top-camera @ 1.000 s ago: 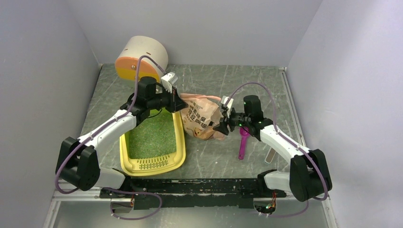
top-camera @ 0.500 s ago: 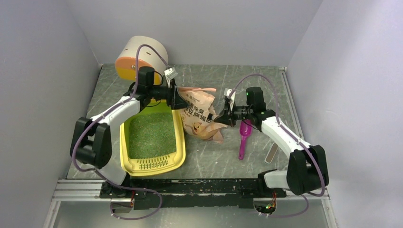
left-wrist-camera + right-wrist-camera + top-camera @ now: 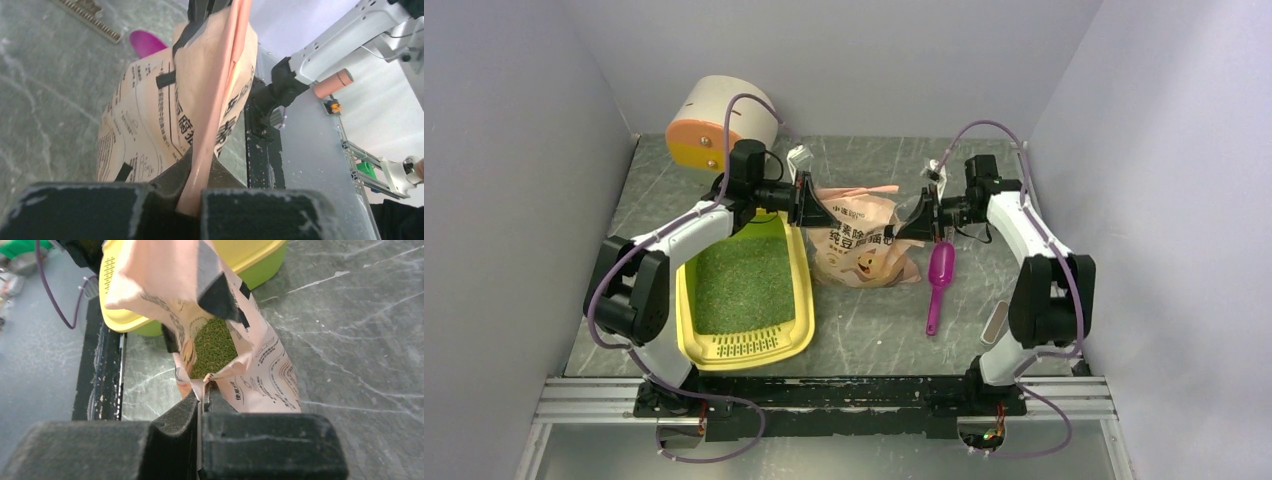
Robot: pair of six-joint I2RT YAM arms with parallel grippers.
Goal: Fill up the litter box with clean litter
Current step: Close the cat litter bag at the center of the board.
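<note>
The yellow litter box [image 3: 801,322] lies left of centre, with a layer of green clean litter [image 3: 742,285] in it and its grille at the near end. A pink-beige bag [image 3: 864,240] is held up between both arms, right of the box. My left gripper [image 3: 814,205] is shut on the bag's left top edge [image 3: 210,135]. On the bag's right edge my right gripper [image 3: 921,222] is shut too. The right wrist view looks into the open bag [image 3: 260,370], where more clean litter [image 3: 215,347] shows, with the litter box [image 3: 252,257] behind it.
A magenta scoop [image 3: 938,283] lies on the table right of the bag. A white cylinder with an orange end [image 3: 719,125] sits at the back left. A small pale strip [image 3: 995,322] lies near the right arm's base. Grey walls close in the table on three sides.
The right arm has swung toward the back and lifted its side of the bag, stretching it between the arms. The left gripper let go and took hold again at the top edge; the right gripper shut on the right edge.
</note>
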